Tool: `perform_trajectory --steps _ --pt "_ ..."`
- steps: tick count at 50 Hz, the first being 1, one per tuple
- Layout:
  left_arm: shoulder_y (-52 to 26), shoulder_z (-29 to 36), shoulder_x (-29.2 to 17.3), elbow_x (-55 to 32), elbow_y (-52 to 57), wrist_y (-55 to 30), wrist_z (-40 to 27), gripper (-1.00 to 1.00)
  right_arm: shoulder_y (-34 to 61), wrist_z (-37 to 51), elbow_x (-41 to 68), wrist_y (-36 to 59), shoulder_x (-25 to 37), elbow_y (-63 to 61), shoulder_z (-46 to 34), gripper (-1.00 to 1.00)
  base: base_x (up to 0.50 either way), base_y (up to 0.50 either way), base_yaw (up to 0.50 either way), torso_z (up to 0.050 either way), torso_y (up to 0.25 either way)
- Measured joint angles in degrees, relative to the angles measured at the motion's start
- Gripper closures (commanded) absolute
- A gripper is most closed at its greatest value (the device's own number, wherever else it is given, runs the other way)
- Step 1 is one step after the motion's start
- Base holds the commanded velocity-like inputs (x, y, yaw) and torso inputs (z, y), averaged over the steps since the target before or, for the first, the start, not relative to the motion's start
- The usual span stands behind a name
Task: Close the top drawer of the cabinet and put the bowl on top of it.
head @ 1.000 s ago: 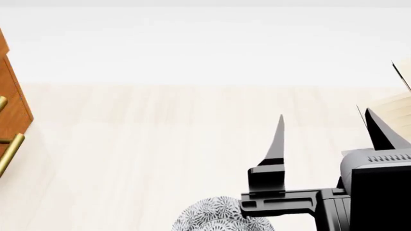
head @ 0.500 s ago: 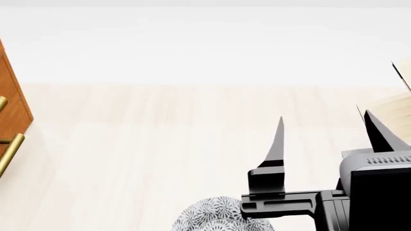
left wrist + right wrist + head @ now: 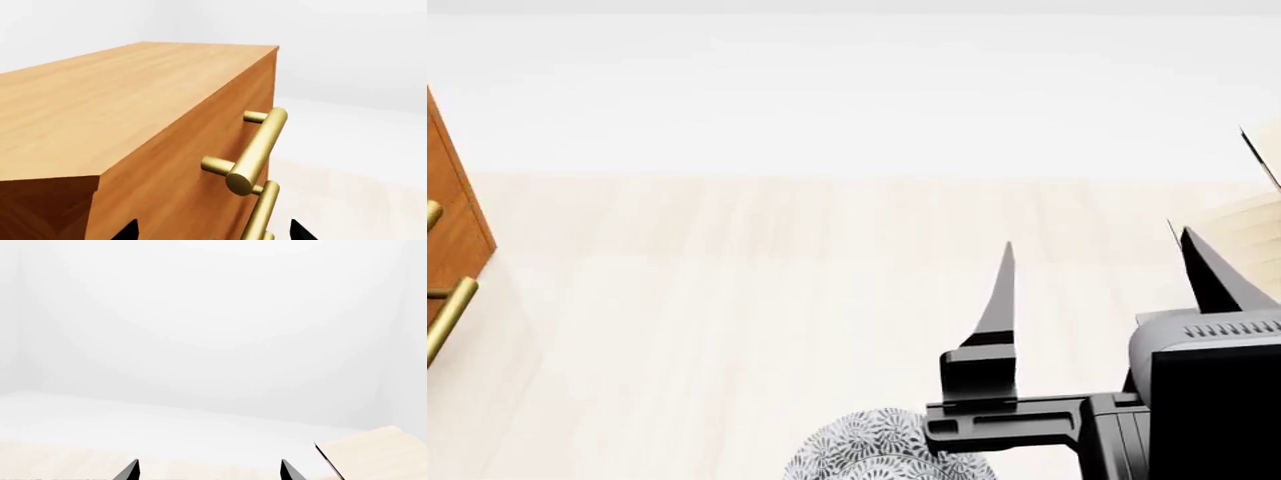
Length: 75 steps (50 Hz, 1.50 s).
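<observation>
At the left edge of the tabletop (image 3: pixel 761 300) stands the cabinet (image 3: pixel 120 115), orange-brown wood with a bare flat top. Its top drawer (image 3: pixel 200 165) sits flush with the cabinet front, its brass bar handle (image 3: pixel 257 150) jutting out, and a second handle (image 3: pixel 260 215) shows just below. The left claw (image 3: pixel 213 232) hovers close in front of the drawers; only two dark fingertips show, set wide apart with nothing between them. Farther right, at the near edge of the tabletop, lies the bowl (image 3: pixel 874 450), grey-patterned and partly cut off from view. The right claw (image 3: pixel 1108 290) hangs just beside and above it, fingers spread wide and empty. A pale wooden rack (image 3: pixel 1248 215) stands at the right edge.
</observation>
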Motion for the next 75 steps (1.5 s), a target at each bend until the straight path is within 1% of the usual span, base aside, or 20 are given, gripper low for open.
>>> perform_trajectory --steps 12,19,42,60,67,75 --pt "0.17 -0.74 -0.01 -1.21 0.26 0.15 -0.4 -1.0 0.35 0.1 -0.41 -0.25 0.09 0.31 -0.97 -1.0 0.0 0.0 0.0 0.0 0.0" --pt "0.68 0.7 0.73 0.23 1.78 0.67 -0.33 -1.0 0.22 0.09 -0.7 -0.53 0.12 0.39 -1.44 -1.0 0.0 0.0 0.0 0.0 0.0" --pt "1.38 4.93 4.96 -4.56 14.77 -5.28 -0.97 -1.0 -2.3 -1.52 -3.11 -3.05 0.64 1.04 -2.04 -1.0 0.0 0.0 0.0 0.0 0.0" --pt "2.15 5.84 6.77 -11.6 24.68 -10.37 -1.27 -1.0 -2.06 -4.77 -7.37 -5.63 -0.28 5.82 -4.41 -1.0 0.0 0.0 0.0 0.0 0.0" --pt "2.76 5.66 7.6 -15.64 29.3 -12.64 -2.04 -1.0 -2.04 -6.1 -8.89 -6.78 -0.48 7.64 -5.13 -1.0 0.0 0.0 0.0 0.0 0.0" --pt "-0.27 4.39 8.88 -21.81 30.8 -16.65 -3.46 -1.0 -2.69 -7.55 -10.45 -8.32 -0.52 9.15 -5.62 -1.0 0.0 0.0 0.0 0.0 0.0"
